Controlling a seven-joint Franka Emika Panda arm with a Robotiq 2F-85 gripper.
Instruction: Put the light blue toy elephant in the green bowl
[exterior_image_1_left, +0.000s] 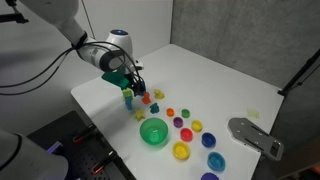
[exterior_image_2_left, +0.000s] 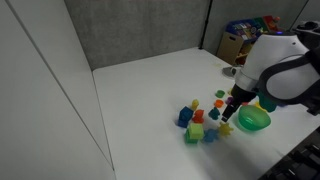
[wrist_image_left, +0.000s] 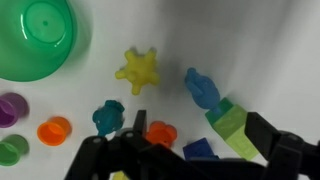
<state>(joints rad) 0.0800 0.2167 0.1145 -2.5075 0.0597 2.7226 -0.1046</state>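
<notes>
In the wrist view the light blue toy elephant (wrist_image_left: 200, 87) lies on the white table, just beyond my open gripper (wrist_image_left: 200, 135). The fingers straddle a small green block (wrist_image_left: 232, 128), a darker blue block (wrist_image_left: 200, 150) and an orange toy (wrist_image_left: 160, 132). The green bowl (wrist_image_left: 35, 35) stands empty at the top left, well apart from the elephant. The bowl also shows in both exterior views (exterior_image_1_left: 153, 131) (exterior_image_2_left: 254, 120). There the gripper (exterior_image_1_left: 131, 80) (exterior_image_2_left: 232, 108) hovers well over the toy cluster, beside the bowl.
A yellow star toy (wrist_image_left: 138, 70) and a teal figure (wrist_image_left: 108, 117) lie between elephant and bowl. Small purple (wrist_image_left: 10, 108) and orange (wrist_image_left: 54, 130) cups sit near the bowl. A yellow bowl (exterior_image_1_left: 181, 151) and blue bowls (exterior_image_1_left: 215, 161) stand near the table edge. A grey fixture (exterior_image_1_left: 255, 135) is there too.
</notes>
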